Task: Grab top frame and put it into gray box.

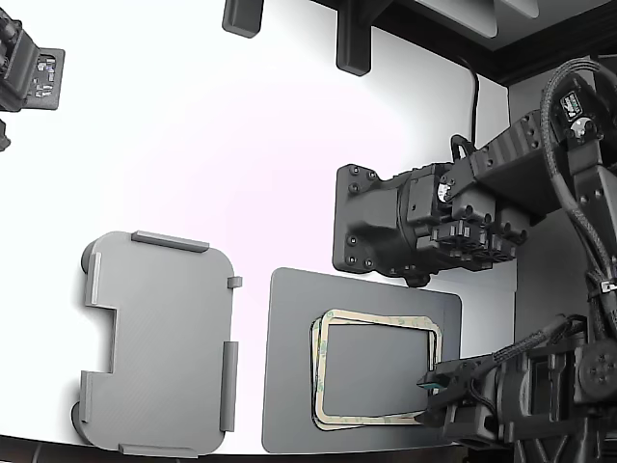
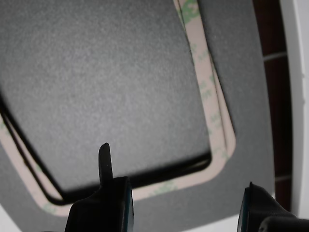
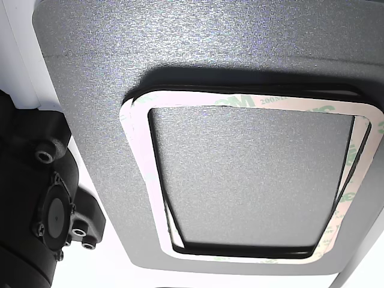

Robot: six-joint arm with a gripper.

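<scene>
Two cream-beige frames with green blotches lie stacked, slightly offset, on a dark gray mat (image 1: 289, 386). The top frame (image 1: 376, 317) also shows in the wrist view (image 2: 208, 96) and in the other view (image 3: 240, 99). The gray box (image 1: 159, 347), a light gray shallow tray, sits empty at the exterior view's left, apart from the mat. My gripper (image 1: 432, 384) reaches in from the exterior view's right, at the stack's right edge. In the wrist view the gripper (image 2: 181, 205) is open and empty, its fingertips (image 2: 104, 162) just over a corner of the frames.
My own arm's large black base stands beyond the mat's far edge. Black fixtures (image 1: 352, 43) stand at the table's back and a black device (image 1: 29, 72) at the far left. The table's front edge runs just below the tray and mat.
</scene>
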